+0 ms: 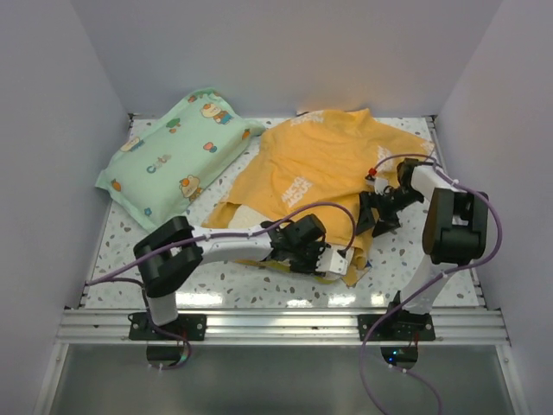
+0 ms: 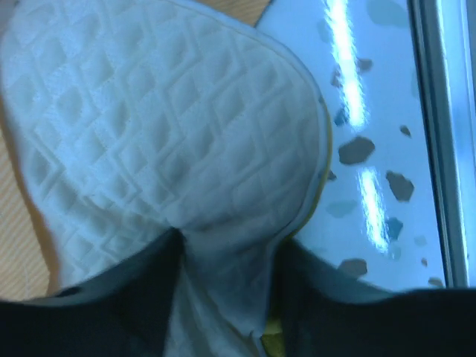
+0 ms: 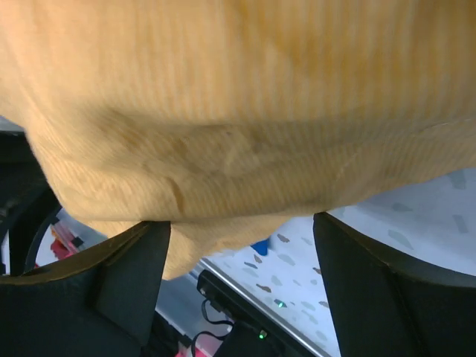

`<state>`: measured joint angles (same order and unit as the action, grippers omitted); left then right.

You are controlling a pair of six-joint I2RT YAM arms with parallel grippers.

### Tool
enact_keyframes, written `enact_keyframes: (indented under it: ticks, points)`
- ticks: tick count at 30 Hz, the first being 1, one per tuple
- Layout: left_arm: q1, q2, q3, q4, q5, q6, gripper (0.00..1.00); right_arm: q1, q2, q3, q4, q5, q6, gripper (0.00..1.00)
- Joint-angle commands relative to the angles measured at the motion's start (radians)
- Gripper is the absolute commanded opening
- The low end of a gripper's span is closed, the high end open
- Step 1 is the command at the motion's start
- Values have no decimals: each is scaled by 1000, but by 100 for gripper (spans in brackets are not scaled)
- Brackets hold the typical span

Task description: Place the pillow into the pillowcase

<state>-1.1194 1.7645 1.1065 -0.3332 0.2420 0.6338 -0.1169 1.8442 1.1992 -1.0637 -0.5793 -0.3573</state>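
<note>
Okay, stuffing stage: left gripper point(image 2: 223, 286) clamps the pillow point(image 2: 163, 134) corner poking from the pillowcase point(image 1: 320, 164) (mostly sheathed, I reckon); right gripper point(image 3: 245, 256) gapes around its cloth. Next I grab hem, pull over.

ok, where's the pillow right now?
The pillow lies mid-table, mostly under the orange pillowcase; left wrist view shows its quilted corner near the front edge, in the left gripper.

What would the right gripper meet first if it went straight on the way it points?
The pillowcase: its orange cloth fills the wrist view directly ahead of the right gripper and sags between its open jaws. What lies under the cloth cannot be seen.
</note>
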Motion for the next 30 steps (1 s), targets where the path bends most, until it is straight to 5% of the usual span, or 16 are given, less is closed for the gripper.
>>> enact_keyframes:
  ticks: [1, 2, 3, 4, 9, 14, 22, 23, 26, 30]
  points:
    - [112, 119, 123, 151, -55, -107, 38, -1, -95, 17, 74, -44, 49, 82]
    - [154, 128, 145, 155, 0, -194, 7, -7, -114, 5, 74, -21, 46, 83]
    - [232, 131, 176, 167, 28, -230, 0, -12, -132, -7, 79, -5, 43, 85]
    - [265, 122, 182, 180, 55, -261, 0, -18, -166, -21, 93, 10, 41, 99]
    - [392, 92, 220, 210, 319, -390, 0, -85, -186, -75, 122, 17, 17, 99]
    - [400, 113, 300, 192, 460, -448, 0, -70, -145, -107, 266, -62, 84, 99]
    - [452, 164, 400, 253, 551, -626, 0, -1, -51, -182, 562, -90, 221, 98]
    - [454, 162, 401, 264, 545, -628, 0, -1, -51, -203, 596, -88, 245, 91]
    - [469, 151, 405, 316, 469, -698, 0, -3, -100, -199, 619, -177, 267, 5]
    - [491, 70, 424, 414, 257, -709, 0, 29, -334, -92, 399, -523, 259, 0]
